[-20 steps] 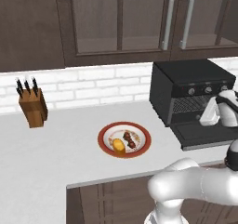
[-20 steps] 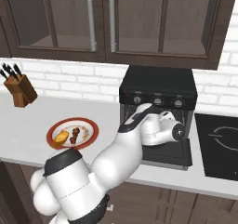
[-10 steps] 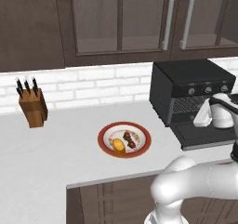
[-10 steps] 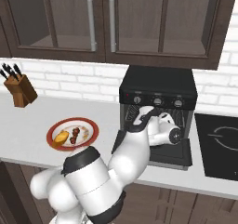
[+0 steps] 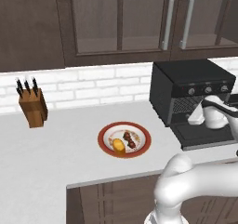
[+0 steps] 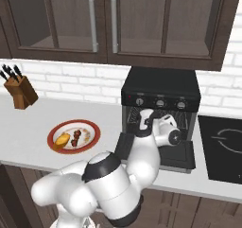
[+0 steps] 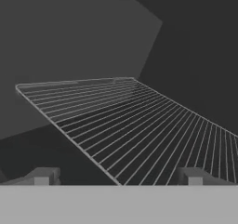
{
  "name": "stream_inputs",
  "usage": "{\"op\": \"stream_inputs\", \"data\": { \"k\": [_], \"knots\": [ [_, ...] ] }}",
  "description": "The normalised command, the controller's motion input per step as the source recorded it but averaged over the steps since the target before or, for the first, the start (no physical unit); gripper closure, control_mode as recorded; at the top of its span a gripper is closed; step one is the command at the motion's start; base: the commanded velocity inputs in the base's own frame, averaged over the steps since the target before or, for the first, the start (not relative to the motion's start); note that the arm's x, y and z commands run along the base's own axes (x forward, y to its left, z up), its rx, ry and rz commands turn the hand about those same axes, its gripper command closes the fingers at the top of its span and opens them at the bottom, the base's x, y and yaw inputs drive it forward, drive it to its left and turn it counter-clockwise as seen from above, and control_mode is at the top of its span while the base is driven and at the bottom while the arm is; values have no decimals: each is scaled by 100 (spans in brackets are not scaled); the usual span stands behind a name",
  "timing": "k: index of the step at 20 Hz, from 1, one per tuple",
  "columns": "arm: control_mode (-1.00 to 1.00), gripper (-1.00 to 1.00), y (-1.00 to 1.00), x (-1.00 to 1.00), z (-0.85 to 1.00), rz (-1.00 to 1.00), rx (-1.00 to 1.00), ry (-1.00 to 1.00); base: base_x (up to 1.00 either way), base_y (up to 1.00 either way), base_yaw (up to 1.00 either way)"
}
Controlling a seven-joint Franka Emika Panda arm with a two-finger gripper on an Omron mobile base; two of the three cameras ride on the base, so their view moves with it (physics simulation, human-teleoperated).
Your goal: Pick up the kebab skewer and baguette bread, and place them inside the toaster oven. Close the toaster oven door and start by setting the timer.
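- The claw (image 7: 118, 176) is seen with its jaws wide apart and nothing between them, at the mouth of the oven (image 5: 188, 90).
- The wire rack (image 7: 135, 125) is seen straight ahead of the claw, inside the dark cavity.
- The door (image 6: 182, 155) is folded down flat, below the claw.
- The skewer (image 5: 129, 140) and bread (image 5: 119, 144) are seen together on a red-rimmed plate (image 5: 142, 146), on the counter (image 5: 56, 148) well to the claw's left.
- A knife block (image 5: 33, 108) stands farther left, by the wall.
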Motion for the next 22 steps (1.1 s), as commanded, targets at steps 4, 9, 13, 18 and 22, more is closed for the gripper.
{"op": "stream_inputs", "data": {
  "k": [4, 9, 13, 18, 22],
  "knots": [
    [-100, -100, -15, 13, -26, -6, 0, 0, 0, 0, 0],
    [-100, -100, -17, 21, -12, -4, 0, 0, 0, 0, 0],
    [-100, -100, -19, 2, -21, -2, 0, 0, 0, 0, 0],
    [-100, -100, -6, -1, -29, -2, 0, 0, 0, 0, 0],
    [-100, -100, -7, -7, -20, -2, 2, 1, 0, 0, 0]
  ]
}}
